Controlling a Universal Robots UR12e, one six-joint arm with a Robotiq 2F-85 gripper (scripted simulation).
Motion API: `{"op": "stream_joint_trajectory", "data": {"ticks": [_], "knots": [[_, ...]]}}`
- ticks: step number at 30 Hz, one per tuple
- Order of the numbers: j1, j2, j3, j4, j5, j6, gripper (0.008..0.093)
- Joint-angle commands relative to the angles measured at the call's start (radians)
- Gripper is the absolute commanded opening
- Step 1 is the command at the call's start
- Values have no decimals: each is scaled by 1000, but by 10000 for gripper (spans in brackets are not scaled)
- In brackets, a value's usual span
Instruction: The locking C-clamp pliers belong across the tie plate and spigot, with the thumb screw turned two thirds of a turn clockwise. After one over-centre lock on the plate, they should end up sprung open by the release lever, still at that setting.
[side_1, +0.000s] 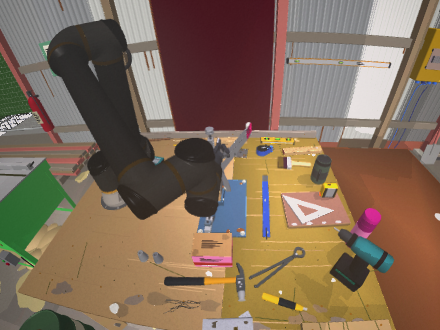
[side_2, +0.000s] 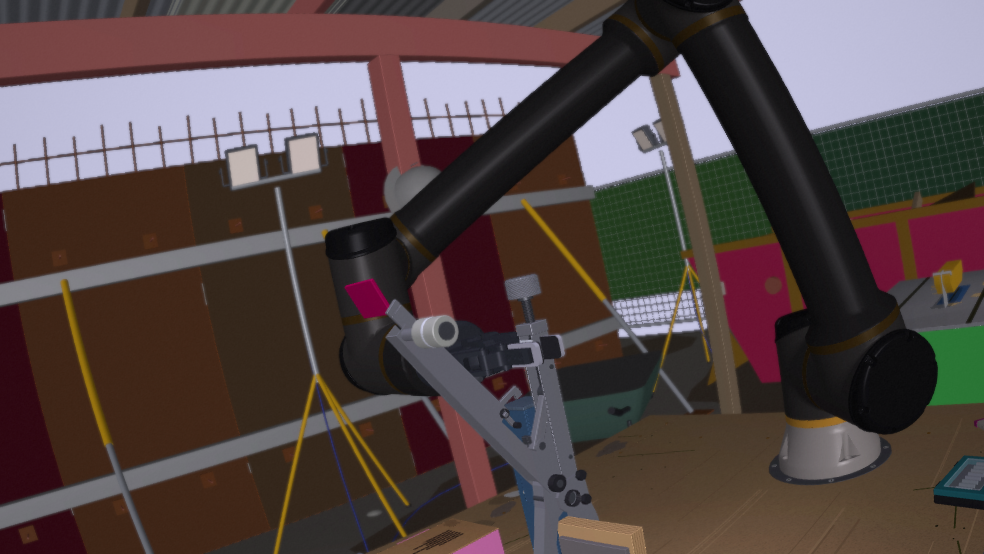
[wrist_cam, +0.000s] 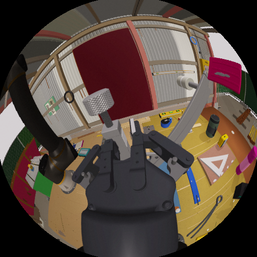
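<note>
The grey locking C-clamp pliers (side_2: 530, 413) stand upright over the blue base plate (side_1: 227, 207) near the bench's middle. Their fixed handle rises straight, topped by the knurled thumb screw (wrist_cam: 98, 102) (side_2: 522, 287). The lever handle (wrist_cam: 192, 107) with its magenta pad (wrist_cam: 224, 74) (side_2: 366, 298) and white roller (side_2: 436, 332) is swung out at an angle. I have my gripper (wrist_cam: 126, 132) (side_2: 534, 351) clamped on the fixed handle's upper end, just below the thumb screw. The jaws, tie plate and spigot are hidden behind my arm.
A cardboard box with a pink side (side_1: 212, 249) lies just in front of the base plate. A blue ruler (side_1: 265, 206), a set square on a board (side_1: 312, 209), a hammer (side_1: 210, 281), pincers (side_1: 277, 266) and a drill (side_1: 362, 255) lie to the right.
</note>
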Motion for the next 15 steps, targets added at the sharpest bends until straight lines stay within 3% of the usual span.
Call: {"op": "stream_joint_trajectory", "data": {"ticks": [1, 15], "knots": [[1, -1, 0, 1, 1, 0, 80], [8, -5, 6, -1, 8, 0, 80]]}}
